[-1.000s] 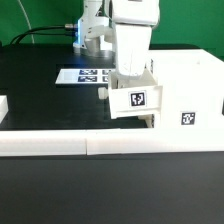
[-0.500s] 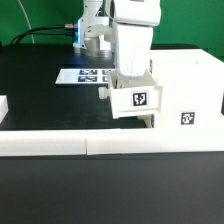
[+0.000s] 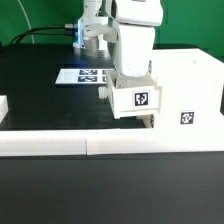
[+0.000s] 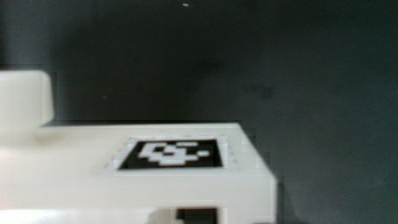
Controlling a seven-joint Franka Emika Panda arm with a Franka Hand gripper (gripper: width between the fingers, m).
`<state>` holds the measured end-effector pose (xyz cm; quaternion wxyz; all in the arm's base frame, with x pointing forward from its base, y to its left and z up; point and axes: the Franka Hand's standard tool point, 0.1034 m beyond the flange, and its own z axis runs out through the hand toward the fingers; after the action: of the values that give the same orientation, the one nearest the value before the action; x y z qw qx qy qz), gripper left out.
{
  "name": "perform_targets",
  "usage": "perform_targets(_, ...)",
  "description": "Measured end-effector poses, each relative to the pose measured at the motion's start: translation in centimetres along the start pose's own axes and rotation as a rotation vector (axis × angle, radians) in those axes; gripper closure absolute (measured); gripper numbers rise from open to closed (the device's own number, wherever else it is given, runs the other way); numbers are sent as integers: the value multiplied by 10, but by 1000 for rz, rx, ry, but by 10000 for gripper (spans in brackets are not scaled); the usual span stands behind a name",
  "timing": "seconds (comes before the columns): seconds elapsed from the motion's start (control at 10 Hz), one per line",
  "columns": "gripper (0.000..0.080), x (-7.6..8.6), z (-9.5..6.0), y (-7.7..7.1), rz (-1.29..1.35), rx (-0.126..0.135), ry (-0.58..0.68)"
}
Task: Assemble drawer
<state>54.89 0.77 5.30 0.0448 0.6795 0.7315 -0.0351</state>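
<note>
In the exterior view my gripper (image 3: 133, 84) comes down onto a small white tray (image 3: 137, 101) with a square marker and a knob (image 3: 103, 91) facing the exterior view's left. The tray hangs above the table, and its far end meets the open side of the tall white housing (image 3: 186, 88). The hand and the tray hide the fingers, which seem shut on the tray's wall. In the wrist view the tray's marked face (image 4: 175, 154) fills the lower part, with the gripper (image 4: 196, 214) at the edge.
The marker board (image 3: 84, 76) lies on the black table behind the tray. A long low white border wall (image 3: 80, 143) runs along the front. A white part (image 3: 3, 106) sits at the exterior view's left edge, and a white block (image 4: 18, 100) shows in the wrist view.
The gripper and the tray have shifted slightly toward the exterior view's right, closer into the housing. The housing has also moved slightly, toward the exterior view's left.
</note>
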Motion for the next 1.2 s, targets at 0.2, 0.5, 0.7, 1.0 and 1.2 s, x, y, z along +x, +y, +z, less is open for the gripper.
perform_targets(0.2, 755, 5, -1, 1, 0, -7, -6)
perform_targets(0.5, 679, 5, -1, 1, 17, -7, -5)
perform_targets(0.7, 530, 9, -12, 3, 16, -21, -7)
perform_targets(1.0, 196, 3, -41, 7, 15, -19, -35)
perform_targets(1.2, 154, -11, -46, 7, -11, -20, -42)
